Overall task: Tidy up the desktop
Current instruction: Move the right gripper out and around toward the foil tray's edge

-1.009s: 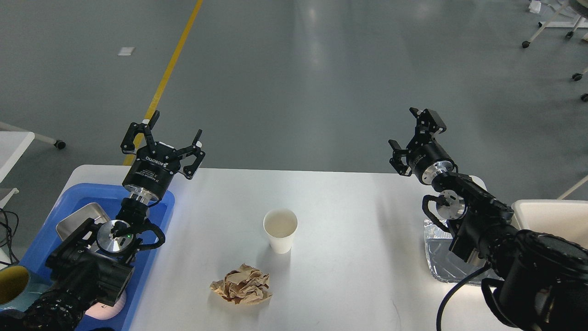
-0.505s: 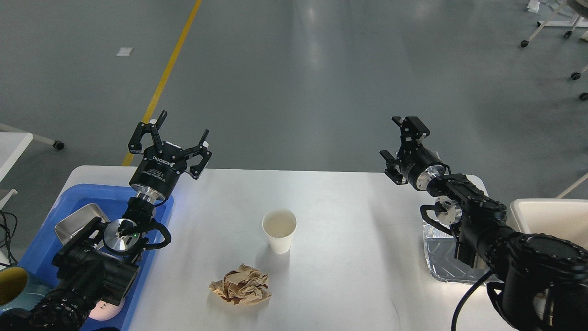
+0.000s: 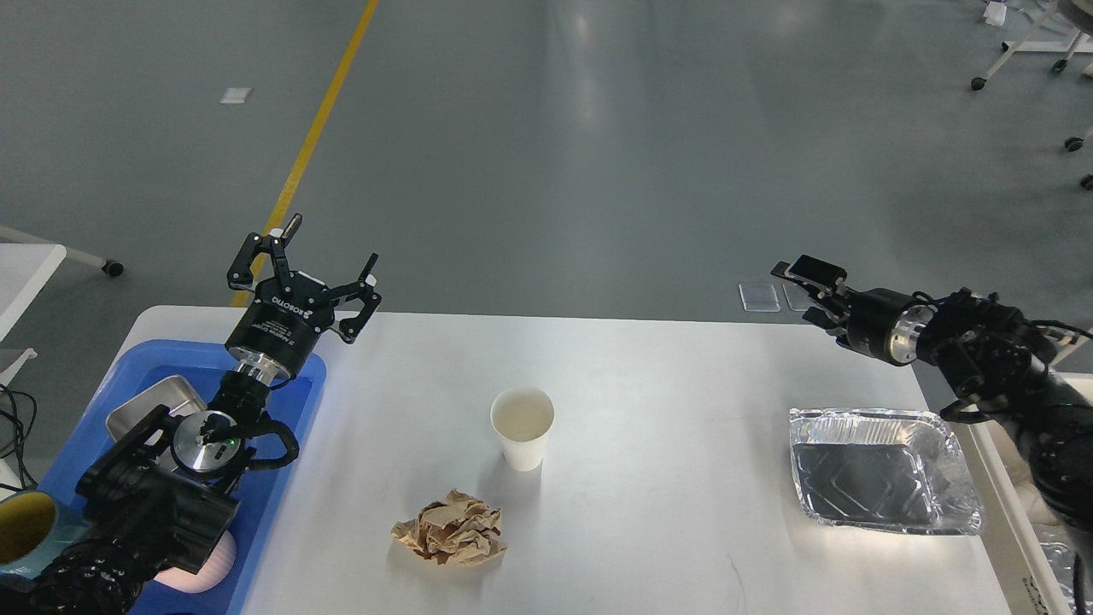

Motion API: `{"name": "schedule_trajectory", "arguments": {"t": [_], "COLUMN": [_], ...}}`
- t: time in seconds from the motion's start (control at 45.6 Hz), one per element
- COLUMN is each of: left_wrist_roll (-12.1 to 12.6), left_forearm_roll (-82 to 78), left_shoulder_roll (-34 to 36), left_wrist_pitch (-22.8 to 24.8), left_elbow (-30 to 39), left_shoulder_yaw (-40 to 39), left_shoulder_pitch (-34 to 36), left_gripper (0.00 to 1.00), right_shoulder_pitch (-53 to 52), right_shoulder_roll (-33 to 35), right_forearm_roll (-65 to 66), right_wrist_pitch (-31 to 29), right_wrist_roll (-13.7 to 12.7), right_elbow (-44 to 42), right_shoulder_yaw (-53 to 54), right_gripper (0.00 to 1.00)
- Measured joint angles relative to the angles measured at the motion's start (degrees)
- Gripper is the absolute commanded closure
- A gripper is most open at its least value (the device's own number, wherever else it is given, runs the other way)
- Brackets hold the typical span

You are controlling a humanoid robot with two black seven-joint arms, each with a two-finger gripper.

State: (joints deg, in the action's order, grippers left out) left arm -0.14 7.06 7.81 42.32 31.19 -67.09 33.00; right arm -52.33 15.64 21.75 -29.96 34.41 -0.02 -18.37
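Note:
The desktop (image 3: 666, 384) is a wide white tabletop. On it stand a white paper cup (image 3: 522, 427) at the middle, upright and empty-looking, a crumpled brown paper ball (image 3: 450, 530) in front of it, and an empty foil tray (image 3: 884, 470) at the right. My left gripper (image 3: 329, 248) is open and empty, raised over the table's far left edge above the blue tray (image 3: 179, 359). My right gripper (image 3: 807, 292) is open and empty, held level beyond the far right edge, above and behind the foil tray.
The blue tray holds a metal tin (image 3: 141, 410), a pale pink bowl (image 3: 201, 568) and a teal cup with a yellow inside (image 3: 21, 525). A cream-white bin (image 3: 1008, 504) stands at the table's right side. Grey floor lies beyond the table.
My right arm has swung out to the right and turned level, uncovering the foil tray. My left gripper has dropped very slightly in place, still open.

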Motion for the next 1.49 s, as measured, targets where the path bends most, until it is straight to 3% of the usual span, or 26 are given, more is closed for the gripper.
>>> {"name": "schedule_trajectory", "arguments": {"t": [0.263, 0.592, 0.878, 0.943, 1.119, 1.294, 1.492], "left_wrist_roll": [0.1, -0.2, -0.2, -0.2, -0.1, 0.0, 0.0], "left_forearm_roll": [0.0, 0.0, 0.0, 0.0, 0.0, 0.0, 0.0], "left_shoulder_roll": [0.0, 0.0, 0.8, 0.8, 0.9, 0.7, 0.8], "left_wrist_pitch": [0.0, 0.0, 0.0, 0.0, -0.1, -0.1, -0.1], "left_elbow": [0.0, 0.0, 0.0, 0.0, 0.0, 0.0, 0.0], "left_shoulder_yaw": [0.2, 2.6, 2.7, 2.8, 2.8, 2.9, 3.0], "left_shoulder_pitch": [0.1, 0.1, -0.4, -0.4, -0.1, 0.2, 0.2], "left_gripper": [0.03, 0.03, 0.03, 0.03, 0.03, 0.03, 0.03], "right_shoulder_pitch": [-0.7, -5.4, -6.0, -6.0, -8.9, -13.6, -15.8], "right_shoulder_roll": [6.9, 4.9, 8.1, 10.0, 18.0, 27.8, 38.0], "right_forearm_roll": [7.1, 7.8, 14.8, 15.8, 16.5, 22.3, 27.3], "right_wrist_pitch": [-2.2, -2.2, -1.8, -1.7, -0.2, 8.7, 10.7], "right_wrist_roll": [7.5, 9.7, 19.1, 20.2, 20.6, 20.6, 20.2], "right_elbow": [0.3, 6.7, 8.5, 10.5, 25.3, 46.3, 55.8], "right_shoulder_yaw": [-5.6, -6.2, -7.0, -7.0, -7.0, -7.0, -7.0], "right_gripper": [0.0, 0.0, 0.0, 0.0, 0.0, 0.0, 0.0]}}
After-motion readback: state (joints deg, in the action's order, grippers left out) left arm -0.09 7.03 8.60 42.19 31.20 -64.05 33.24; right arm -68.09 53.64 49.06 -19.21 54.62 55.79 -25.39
